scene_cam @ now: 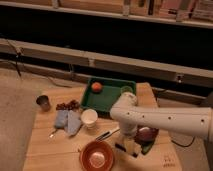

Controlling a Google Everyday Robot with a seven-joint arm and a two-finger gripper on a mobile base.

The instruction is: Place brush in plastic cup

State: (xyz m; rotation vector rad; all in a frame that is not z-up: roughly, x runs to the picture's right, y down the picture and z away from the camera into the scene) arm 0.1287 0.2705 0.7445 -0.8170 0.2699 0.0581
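1. Gripper (131,144), low over the table by the bowl: white arm (165,119).
2. Tray (107,104): green.
3. Fruit (96,86): orange.
4. Bowl (97,156): reddish-orange.
5. Cup (89,118): white.
6. Table (55,150): pale wood.

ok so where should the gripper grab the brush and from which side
Grip the brush across its narrow width, coming straight down from above: it lies flat on the table, long and thin. The gripper is already low to the right of it.
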